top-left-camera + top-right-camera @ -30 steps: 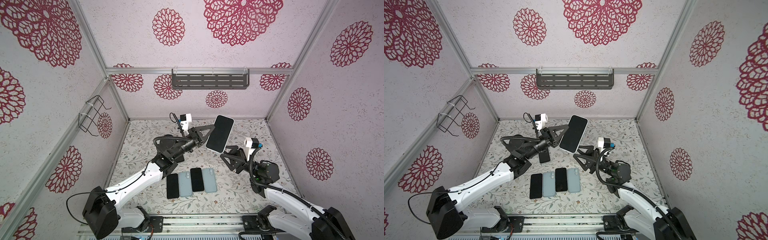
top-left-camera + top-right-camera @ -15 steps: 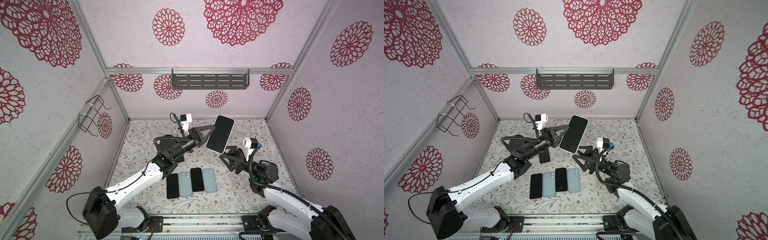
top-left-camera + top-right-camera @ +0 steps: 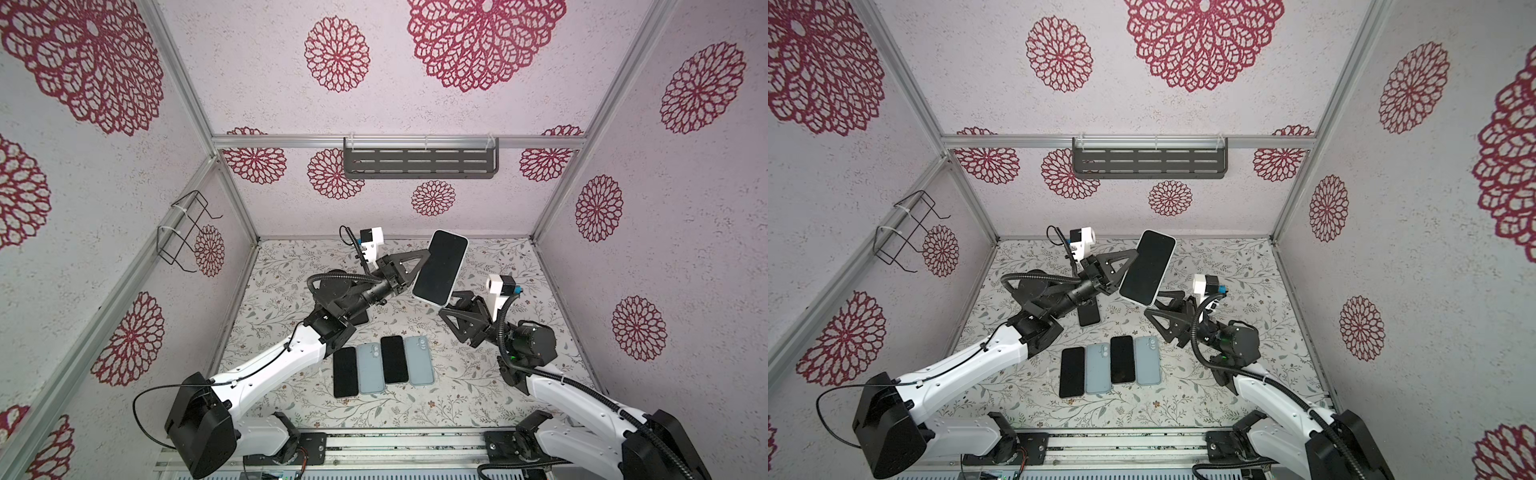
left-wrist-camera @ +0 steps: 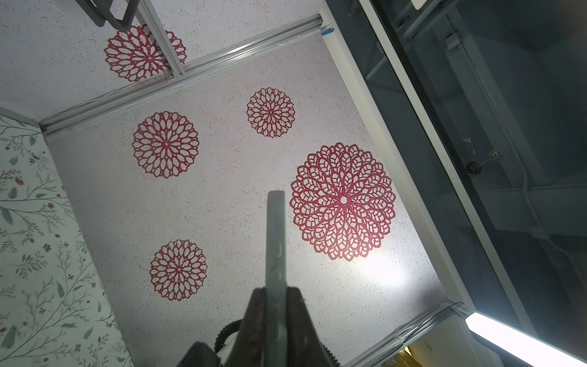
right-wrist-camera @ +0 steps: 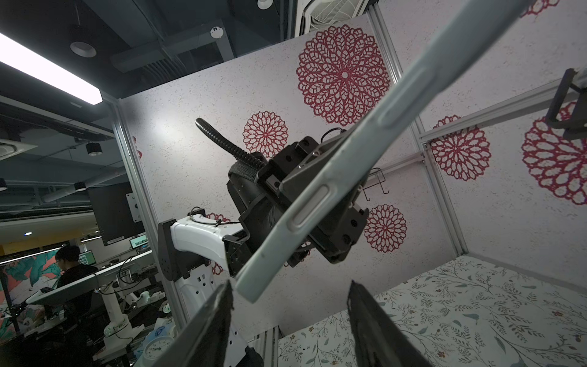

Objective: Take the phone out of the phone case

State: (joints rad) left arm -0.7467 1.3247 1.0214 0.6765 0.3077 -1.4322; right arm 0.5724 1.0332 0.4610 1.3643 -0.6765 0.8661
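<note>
Floral table (image 3: 478, 374) carries black phones (image 3: 392, 359), blue cases (image 3: 419, 360) (one row).

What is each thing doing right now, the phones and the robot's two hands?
cased phone, in the air, tilted, screen up, in its case
left hand, shut on the cased phone's edge
right hand, open, under the cased phone's low corner, not gripping
two black phones, flat on the table, screens up
two blue cases, flat beside them, backs up
dark phone, flat, partly under the left arm
</note>
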